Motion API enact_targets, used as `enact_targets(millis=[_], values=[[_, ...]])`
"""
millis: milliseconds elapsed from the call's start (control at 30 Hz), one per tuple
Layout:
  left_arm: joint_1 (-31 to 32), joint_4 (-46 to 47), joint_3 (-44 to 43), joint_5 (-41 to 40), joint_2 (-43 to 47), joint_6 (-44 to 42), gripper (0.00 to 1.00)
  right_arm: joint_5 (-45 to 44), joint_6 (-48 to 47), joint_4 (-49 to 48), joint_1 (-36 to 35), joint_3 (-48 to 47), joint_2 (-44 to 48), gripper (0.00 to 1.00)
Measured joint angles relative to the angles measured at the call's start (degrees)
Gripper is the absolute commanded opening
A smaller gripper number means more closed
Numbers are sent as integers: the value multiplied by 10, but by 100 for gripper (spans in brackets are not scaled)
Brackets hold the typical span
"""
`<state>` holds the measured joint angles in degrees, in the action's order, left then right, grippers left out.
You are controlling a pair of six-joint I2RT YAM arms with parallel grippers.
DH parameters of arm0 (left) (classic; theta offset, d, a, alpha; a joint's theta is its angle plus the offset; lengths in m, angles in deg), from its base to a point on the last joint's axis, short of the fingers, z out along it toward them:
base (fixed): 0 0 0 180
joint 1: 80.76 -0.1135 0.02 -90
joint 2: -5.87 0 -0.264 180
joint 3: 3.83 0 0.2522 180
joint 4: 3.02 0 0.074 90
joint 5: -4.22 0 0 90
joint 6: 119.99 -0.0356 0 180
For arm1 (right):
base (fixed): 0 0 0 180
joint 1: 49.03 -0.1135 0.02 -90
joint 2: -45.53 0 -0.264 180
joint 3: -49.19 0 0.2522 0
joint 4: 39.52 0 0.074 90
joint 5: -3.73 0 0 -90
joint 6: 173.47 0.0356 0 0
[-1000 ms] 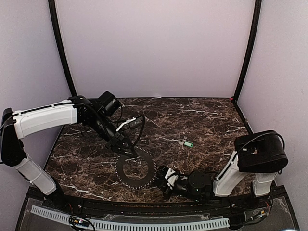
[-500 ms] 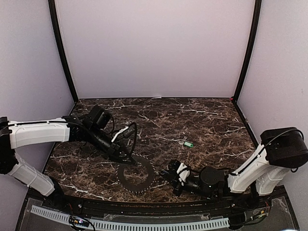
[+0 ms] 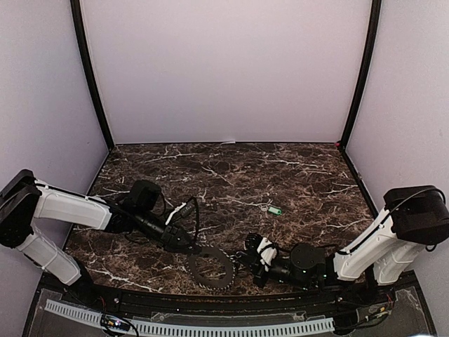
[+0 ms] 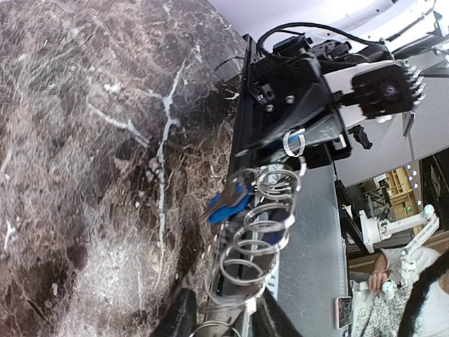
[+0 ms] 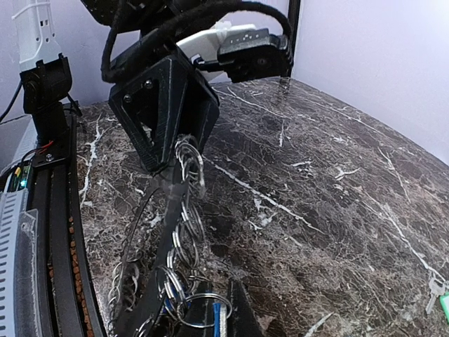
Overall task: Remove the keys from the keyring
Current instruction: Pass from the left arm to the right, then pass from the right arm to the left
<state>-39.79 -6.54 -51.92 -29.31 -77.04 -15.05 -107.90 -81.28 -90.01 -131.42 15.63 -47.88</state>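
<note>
Your right claw (image 3: 247, 258) is closed tight, pinching one end of a chain of small silver rings (image 4: 259, 235). Your left claw (image 3: 188, 246) is at the other end, but I cannot tell if it is gripping. The blue keys (image 4: 228, 203) hang on that chain. The keyring (image 3: 210, 283) sits by the near edge of the tabletop (image 3: 280, 168), between both claws. The green key (image 3: 274, 210) lies alone, farther back.

Tabletop (image 3: 295, 175): dark brown marble with white veins, beneath both grippers.
Split-ring chain (image 4: 256, 232): steel loops strung between left gripper (image 3: 191, 247) and right gripper (image 3: 245, 256).
Walls (image 3: 224, 70): plain lilac, beyond the grippers.
Slotted strip (image 3: 210, 327): white, in front of them.
</note>
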Motion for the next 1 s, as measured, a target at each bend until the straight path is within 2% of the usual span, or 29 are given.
enact_targets(millis=[133, 300, 400, 567, 833, 1000], values=[[0, 24, 12, -12, -8, 12, 51, 11, 7, -4, 0, 0, 0, 0], [0, 12, 11, -92, 22, 2, 57, 21, 9, -2, 0, -2, 0, 0], [0, -5, 8, -143, 72, -12, 58, 26, 9, 7, 0, -10, 0, 0], [6, -5, -25, -141, 117, -26, 53, 31, 11, 18, 3, -17, 9, 0], [124, -25, -139, -94, -10, -79, 48, 42, 24, 19, 18, -17, 48, 0], [133, -30, -142, -72, -40, -87, 45, 50, 35, 26, 30, -16, 60, 0]])
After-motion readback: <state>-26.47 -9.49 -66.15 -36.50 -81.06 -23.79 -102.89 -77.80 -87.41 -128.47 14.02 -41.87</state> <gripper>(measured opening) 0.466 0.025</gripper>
